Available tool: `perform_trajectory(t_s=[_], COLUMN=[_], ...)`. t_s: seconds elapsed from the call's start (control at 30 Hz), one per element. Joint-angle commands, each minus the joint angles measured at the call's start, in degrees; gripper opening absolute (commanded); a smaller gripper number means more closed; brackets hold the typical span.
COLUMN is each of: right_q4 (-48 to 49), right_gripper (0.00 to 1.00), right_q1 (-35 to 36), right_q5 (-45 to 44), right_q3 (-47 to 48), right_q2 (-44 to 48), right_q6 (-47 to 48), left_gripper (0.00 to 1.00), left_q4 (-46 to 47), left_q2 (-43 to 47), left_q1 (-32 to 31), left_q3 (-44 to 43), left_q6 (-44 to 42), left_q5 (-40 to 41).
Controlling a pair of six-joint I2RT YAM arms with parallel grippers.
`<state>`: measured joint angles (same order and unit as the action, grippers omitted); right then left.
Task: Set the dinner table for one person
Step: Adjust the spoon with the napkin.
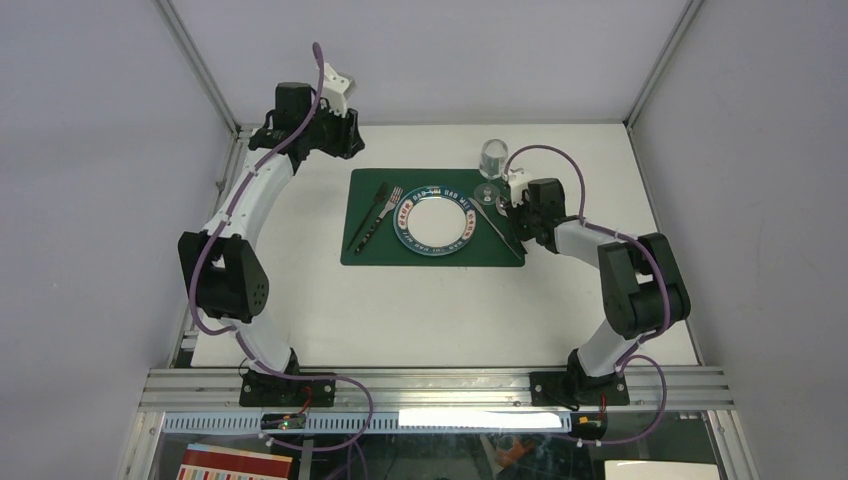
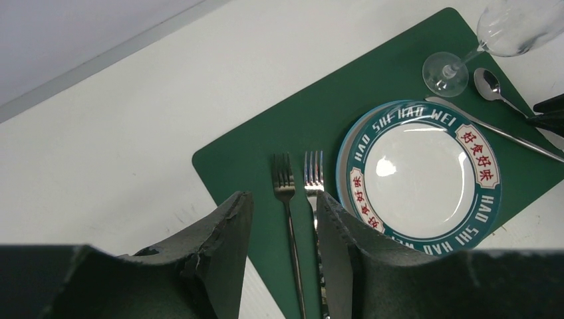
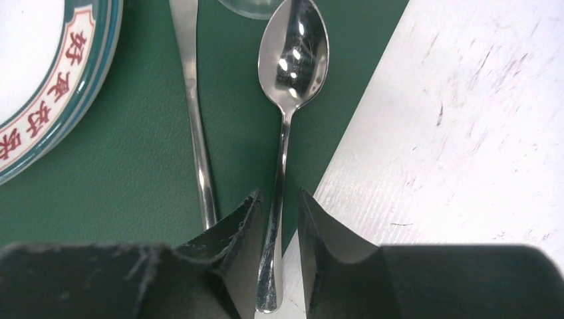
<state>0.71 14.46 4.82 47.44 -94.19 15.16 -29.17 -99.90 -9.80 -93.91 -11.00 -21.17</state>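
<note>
The left arm arcs up toward the far left corner of the white, faintly scuffed bench (image 1: 300, 300), which spreads beneath everything. Its left claw (image 2: 282, 219) hangs spread, holding nothing, above two steel forks (image 2: 284, 176). The right arm folds at the elbow with the right claw (image 3: 279, 199) low. Its fingers stand narrowly parted astride the slim handle of a polished spoon (image 3: 294, 53) lying on the leathery green placemat (image 3: 133, 173), not visibly clamping it.
</note>
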Motion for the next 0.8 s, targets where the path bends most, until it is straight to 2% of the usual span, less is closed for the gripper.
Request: perform_trajectory(t_s=[0.0,0.47,0.77], right_q4=[5.7,3.4,3.3], right_gripper=[0.28,0.27,0.27], right_q1=[0.2,0.2,0.3], right_q5=[-0.8,0.6,0.7], right_q3=[0.9,5.7,5.4], right_q2=[2.7,-3.1,-5.0], right_q6=[0.6,0.3,0.2], left_gripper=[0.42,0.42,0.42], left_q4=[2.0,1.9,1.9], left_q2=[-0.7,0.3,0.4], left_q1=[-0.5,-0.5,-0.5], left_q3=[-1.1,-0.6,0.1], left_q6=[-0.1,-0.6,-0.7], left_q5=[-1.3,-1.2,-1.7])
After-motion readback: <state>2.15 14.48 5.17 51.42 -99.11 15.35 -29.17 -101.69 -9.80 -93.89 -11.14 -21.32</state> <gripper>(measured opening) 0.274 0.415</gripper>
